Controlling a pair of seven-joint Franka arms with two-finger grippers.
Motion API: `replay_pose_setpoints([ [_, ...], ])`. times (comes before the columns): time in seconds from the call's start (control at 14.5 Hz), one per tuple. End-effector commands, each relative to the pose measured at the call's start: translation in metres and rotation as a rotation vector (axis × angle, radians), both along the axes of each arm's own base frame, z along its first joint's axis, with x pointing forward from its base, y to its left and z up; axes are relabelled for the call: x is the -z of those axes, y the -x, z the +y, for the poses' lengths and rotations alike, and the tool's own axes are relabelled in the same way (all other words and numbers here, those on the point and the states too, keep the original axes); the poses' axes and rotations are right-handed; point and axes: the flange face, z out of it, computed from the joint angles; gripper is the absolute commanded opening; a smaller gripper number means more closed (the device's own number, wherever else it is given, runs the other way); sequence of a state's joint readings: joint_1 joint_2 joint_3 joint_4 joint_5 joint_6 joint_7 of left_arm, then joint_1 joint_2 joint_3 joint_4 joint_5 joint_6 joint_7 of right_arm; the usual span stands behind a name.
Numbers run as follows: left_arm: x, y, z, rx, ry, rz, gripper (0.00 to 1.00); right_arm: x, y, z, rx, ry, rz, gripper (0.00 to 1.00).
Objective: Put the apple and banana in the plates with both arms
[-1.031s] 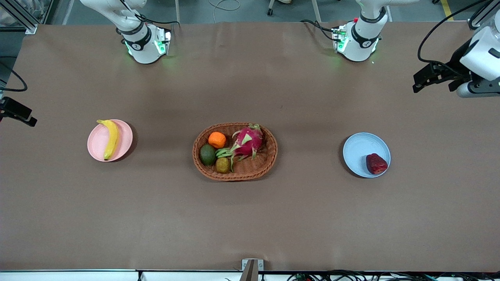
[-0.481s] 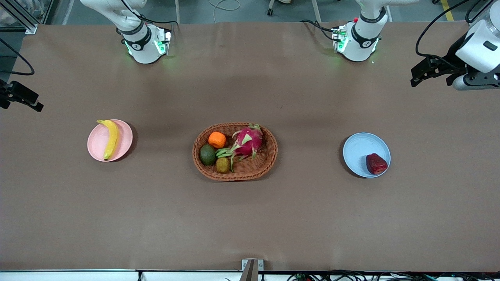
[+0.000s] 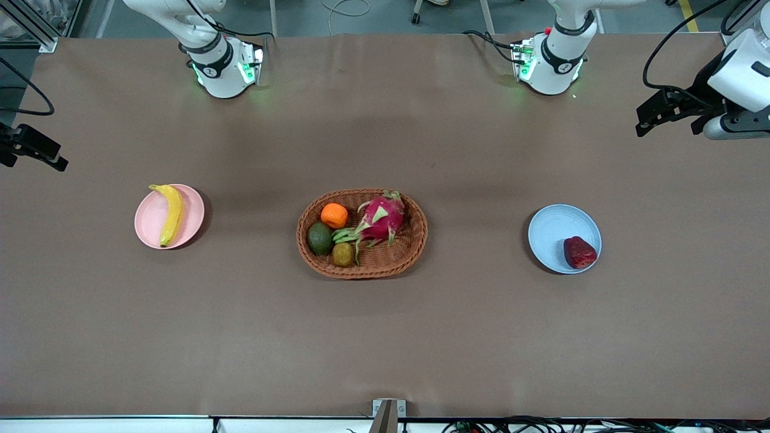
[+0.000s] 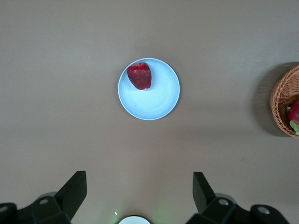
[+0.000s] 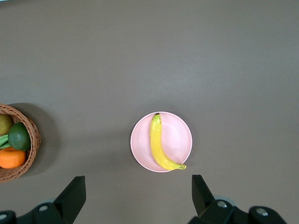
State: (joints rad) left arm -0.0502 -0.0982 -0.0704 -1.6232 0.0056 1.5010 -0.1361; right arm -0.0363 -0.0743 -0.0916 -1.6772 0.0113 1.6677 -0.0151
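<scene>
I have 2 plates on the counter (image 3: 385, 337), each already holding its fruit. The banana (image 3: 170, 213) lies across the pink plate (image 3: 149, 221) toward the right arm's end of the counter, its length running from the plate's rim nearest the arm bases down to the rim nearest the front camera. In the right wrist view the banana (image 5: 161, 149) curves across the middle of the pink plate (image 5: 181, 135), one tip just past the rim.

The apple (image 3: 580, 252) sits in the blue plate (image 3: 550, 231) toward the left arm's end of the counter, off-centre, touching the part of the plate nearest the front camera and nearest that end. The left wrist view shows the apple (image 4: 140, 75) close against the rim of the blue plate (image 4: 159, 100).

Between the 2 plates, at the middle of the counter, is a wicker basket (image 3: 415, 240) with an orange (image 3: 334, 215), a dragon fruit (image 3: 382, 219), a green fruit (image 3: 320, 238) and a small brownish fruit (image 3: 343, 254) inside.

The left gripper (image 4: 140, 191) hangs high over the counter's end near the blue plate, jaws spread wide and holding nothing. The right gripper (image 5: 139, 191) hangs high at the other end near the pink plate, jaws likewise spread wide and empty.
</scene>
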Motion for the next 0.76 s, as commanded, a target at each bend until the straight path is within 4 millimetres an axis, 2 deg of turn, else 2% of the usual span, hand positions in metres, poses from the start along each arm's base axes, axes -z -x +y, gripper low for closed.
replay_pose_setpoints([
  [0.0, -0.004, -0.006, 0.001, 0.015, -0.028, -0.01, 1.0, -0.001, 0.011, 0.001, -0.016, 0.021, -0.008, 1.0],
  [0.21, -0.007, -0.007, 0.001, 0.017, -0.027, -0.018, 1.0, -0.001, 0.011, 0.001, -0.02, 0.021, -0.008, 1.0],
  [0.69, 0.004, -0.015, -0.001, 0.01, -0.025, 0.002, 1.0, -0.001, 0.011, 0.001, -0.022, 0.023, -0.009, 1.0],
])
